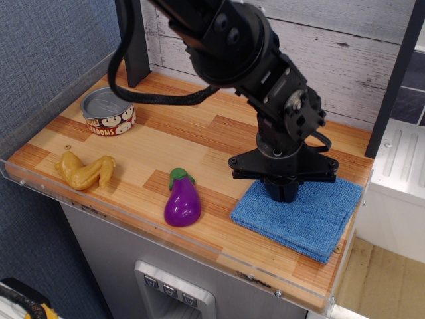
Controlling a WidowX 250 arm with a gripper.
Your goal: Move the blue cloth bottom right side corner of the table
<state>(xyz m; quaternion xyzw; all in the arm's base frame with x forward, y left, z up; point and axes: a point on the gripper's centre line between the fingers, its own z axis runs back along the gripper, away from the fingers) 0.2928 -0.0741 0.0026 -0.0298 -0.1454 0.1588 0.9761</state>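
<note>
With the end effector (283, 193) pressed down on the blue cloth (299, 216), fingers closed together, and the cloth spread beneath it near the table (199, 143) corner, downward pressure is best released gently before lifting.

One fixed camera—high, off the front-right—looks down across the whole table (219, 136).
</note>
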